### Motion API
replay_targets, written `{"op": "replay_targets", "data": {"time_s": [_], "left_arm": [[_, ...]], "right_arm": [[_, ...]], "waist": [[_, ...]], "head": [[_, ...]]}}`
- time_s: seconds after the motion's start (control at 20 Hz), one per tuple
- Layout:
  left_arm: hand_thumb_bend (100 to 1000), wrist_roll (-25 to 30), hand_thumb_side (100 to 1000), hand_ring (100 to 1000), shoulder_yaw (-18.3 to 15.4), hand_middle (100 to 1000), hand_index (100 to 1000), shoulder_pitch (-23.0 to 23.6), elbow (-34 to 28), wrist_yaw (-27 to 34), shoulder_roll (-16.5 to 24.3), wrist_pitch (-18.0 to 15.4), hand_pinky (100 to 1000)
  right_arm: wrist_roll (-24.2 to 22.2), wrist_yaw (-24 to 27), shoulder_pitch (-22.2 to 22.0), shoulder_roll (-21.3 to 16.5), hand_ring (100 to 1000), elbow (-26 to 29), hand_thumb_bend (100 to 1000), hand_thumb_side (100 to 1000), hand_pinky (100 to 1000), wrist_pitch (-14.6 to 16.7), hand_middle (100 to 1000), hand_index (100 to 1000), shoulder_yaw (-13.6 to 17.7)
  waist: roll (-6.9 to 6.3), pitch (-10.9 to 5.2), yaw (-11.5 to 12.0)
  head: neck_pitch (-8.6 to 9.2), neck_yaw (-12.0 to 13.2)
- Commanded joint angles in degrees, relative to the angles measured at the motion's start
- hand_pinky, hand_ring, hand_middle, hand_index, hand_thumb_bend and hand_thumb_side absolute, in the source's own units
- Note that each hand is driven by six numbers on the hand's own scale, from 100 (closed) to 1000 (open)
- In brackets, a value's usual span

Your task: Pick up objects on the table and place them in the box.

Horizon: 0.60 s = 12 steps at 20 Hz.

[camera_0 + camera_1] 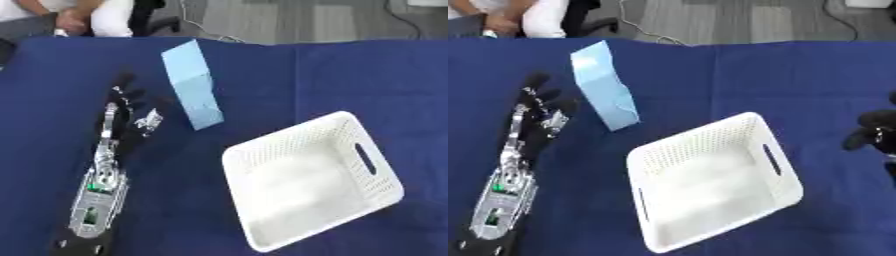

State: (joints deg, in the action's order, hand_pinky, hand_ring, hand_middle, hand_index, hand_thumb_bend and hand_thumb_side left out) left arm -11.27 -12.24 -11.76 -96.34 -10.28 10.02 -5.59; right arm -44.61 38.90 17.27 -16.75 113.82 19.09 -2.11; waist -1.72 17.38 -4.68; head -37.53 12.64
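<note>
Progress nil: white box (710, 185) apparently empty, lying between the two robot hands, right of the left robot hand (129, 117). Light blue carton (192, 85) not yet grasped, on the blue table (815, 80) just right of and beyond the left robot hand's straight, spread fingers. Right robot hand (874, 131) at the right edge, fingers open, holding nothing; pick and placement both outstanding.

No text, label or number can be read — nothing legible anywhere.
</note>
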Motion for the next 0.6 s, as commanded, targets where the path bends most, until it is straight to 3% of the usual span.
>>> {"op": "replay_targets", "data": {"time_s": [0.05,0.6], "left_arm": [[802,1.10,559,828,0.21,883,1000,-0.91,0.97,-1.76,1.47,-0.78,762],[790,2.48,579,818,-0.33,875,1000,-3.61,6.92,-2.74,3.17,-2.76,753]], "right_arm": [[-7.36,0.66,0.94,-0.64,833,0.77,100,785,715,7.17,886,881,-0.07],[-7.36,1.10,1.44,-0.57,832,0.77,100,783,714,6.83,885,874,-0.29]], "waist": [[-0.09,-0.75,-0.30],[-0.25,-0.60,-1.00]], "head": [[0.58,-0.02],[0.62,0.41]]}}
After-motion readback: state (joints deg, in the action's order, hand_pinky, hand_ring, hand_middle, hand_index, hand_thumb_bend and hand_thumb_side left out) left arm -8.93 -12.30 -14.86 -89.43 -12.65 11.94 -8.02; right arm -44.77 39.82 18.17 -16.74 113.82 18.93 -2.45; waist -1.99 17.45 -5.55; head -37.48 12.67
